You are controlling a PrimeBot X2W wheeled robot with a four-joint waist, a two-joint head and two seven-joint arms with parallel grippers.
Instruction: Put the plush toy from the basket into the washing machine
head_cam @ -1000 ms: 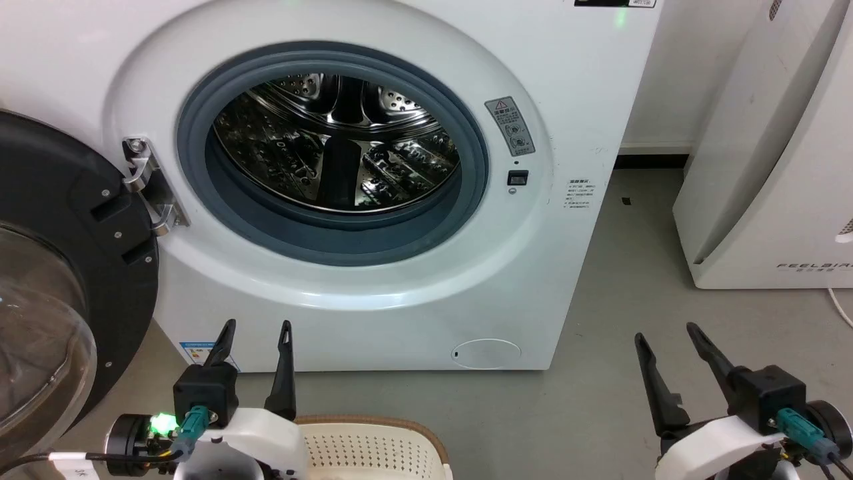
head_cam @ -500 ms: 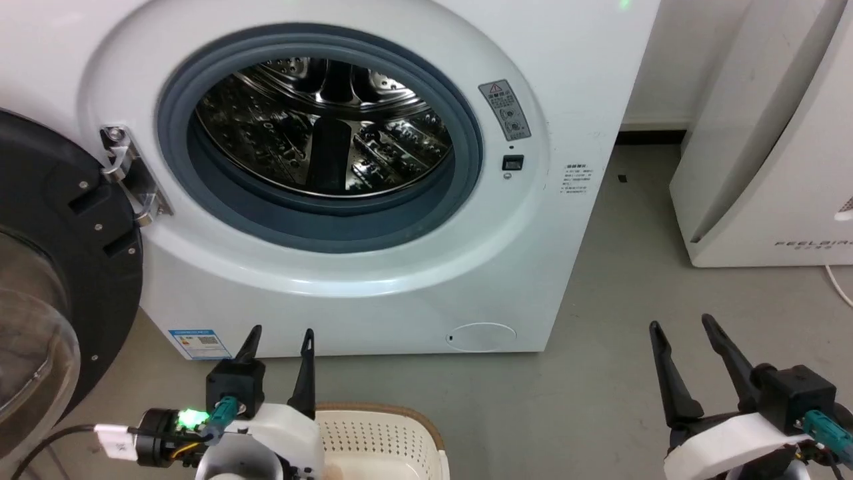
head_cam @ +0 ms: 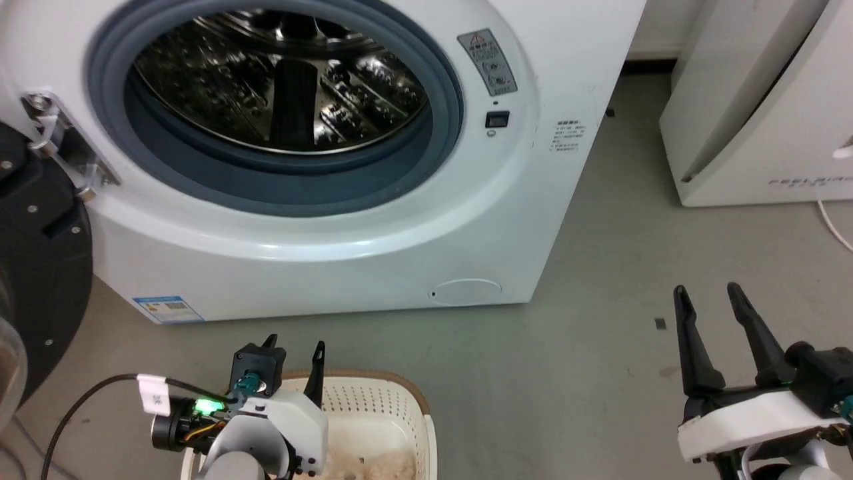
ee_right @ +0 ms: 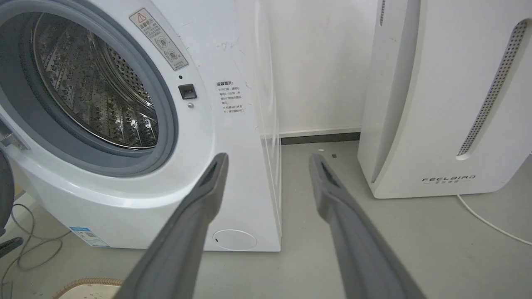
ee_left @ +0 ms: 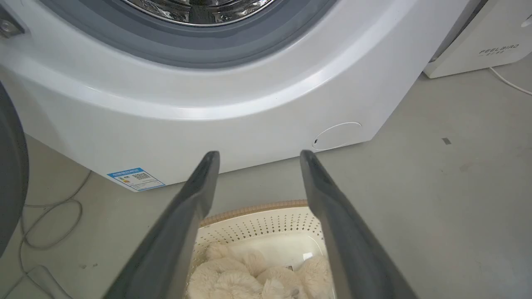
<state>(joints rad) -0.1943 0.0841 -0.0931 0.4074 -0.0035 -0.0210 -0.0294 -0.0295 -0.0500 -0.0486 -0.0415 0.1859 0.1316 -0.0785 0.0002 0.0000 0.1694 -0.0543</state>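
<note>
left gripper [head_cam: 294, 343]: fingers spread, nothing held, above far rim of basket [ee_left: 257, 206]. toy [ee_left: 232, 278] lies inside basket, on floor [head_cam: 600, 333] just before washer [head_cam: 333, 247], door [head_cam: 40, 267] swung wide. right gripper [head_cam: 706, 289]: spread too, nothing held, well right of basket.

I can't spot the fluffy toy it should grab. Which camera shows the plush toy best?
The left wrist view: the plush toy lies in the basket, its shaggy cream lumps plainly seen. The head view catches a strip of fur at its bottom edge. The right wrist view catches a bit of the basket's rim.
</note>
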